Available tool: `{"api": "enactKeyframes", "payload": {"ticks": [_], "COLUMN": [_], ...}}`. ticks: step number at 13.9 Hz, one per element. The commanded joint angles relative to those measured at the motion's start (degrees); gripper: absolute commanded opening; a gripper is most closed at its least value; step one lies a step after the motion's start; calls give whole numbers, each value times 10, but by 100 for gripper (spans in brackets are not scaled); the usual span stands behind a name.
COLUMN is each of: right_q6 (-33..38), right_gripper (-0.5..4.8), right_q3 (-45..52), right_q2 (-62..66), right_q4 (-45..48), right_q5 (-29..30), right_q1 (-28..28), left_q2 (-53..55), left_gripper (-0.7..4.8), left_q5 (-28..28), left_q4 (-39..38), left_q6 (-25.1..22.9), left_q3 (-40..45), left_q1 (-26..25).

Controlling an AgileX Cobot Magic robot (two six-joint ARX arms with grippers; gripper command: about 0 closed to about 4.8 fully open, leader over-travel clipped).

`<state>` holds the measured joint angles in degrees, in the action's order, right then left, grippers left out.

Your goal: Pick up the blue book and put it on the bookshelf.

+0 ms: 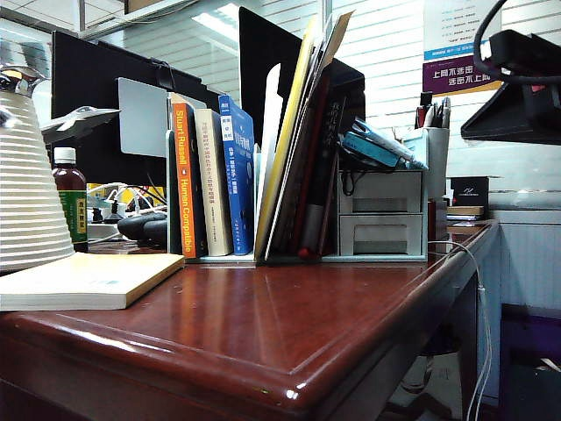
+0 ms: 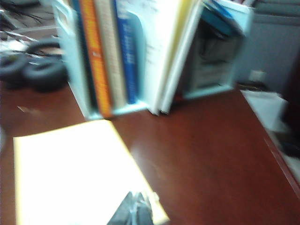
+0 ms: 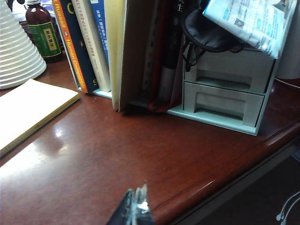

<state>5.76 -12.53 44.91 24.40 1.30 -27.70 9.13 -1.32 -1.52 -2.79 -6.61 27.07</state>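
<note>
The blue book (image 1: pixel 237 175) stands upright in the bookshelf (image 1: pixel 230 260), between a pale-spined book and a grey-white divider. Its blue spine also shows in the left wrist view (image 2: pixel 126 51) and in the right wrist view (image 3: pixel 99 18). Only my right arm appears in the exterior view. My left gripper (image 2: pixel 137 199) is almost shut, over the near corner of a pale yellow paperback (image 2: pixel 70 173), far back from the bookshelf (image 2: pixel 75 51). My right gripper (image 3: pixel 139 194) is shut and empty above the table's front edge, well short of the bookshelf (image 3: pixel 101 92).
An orange-spined book (image 1: pixel 184 175) stands left of the blue one. The yellow paperback (image 1: pixel 88 281) lies flat at the left. A grey two-drawer organizer (image 1: pixel 379 215) stands right of the shelf. A white ribbed vessel (image 1: pixel 26 193), a brown bottle (image 1: pixel 68 197) and black headphones (image 2: pixel 37 70) stand at the left.
</note>
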Motion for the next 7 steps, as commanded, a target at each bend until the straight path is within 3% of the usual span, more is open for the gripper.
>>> {"api": "enactKeyframes", "payload": {"ticks": [1, 3, 7], "right_q6": [2, 2, 2], "right_gripper": [-5, -5, -5], "right_q3": [-2, -2, -2], "right_q2": [-2, -2, -2], "right_q4": [7, 7, 7], "right_q5": [1, 2, 2], "right_q1": [-1, -1, -1], "left_q2": [-5, -45, -90], "left_gripper": [-6, -6, -6], "left_q5": [-64, -63, 16], "left_q4": [21, 6, 4], "left_q6": [2, 2, 3], "left_q3": [-3, -2, 30], "left_q1": [-1, -24, -151]}}
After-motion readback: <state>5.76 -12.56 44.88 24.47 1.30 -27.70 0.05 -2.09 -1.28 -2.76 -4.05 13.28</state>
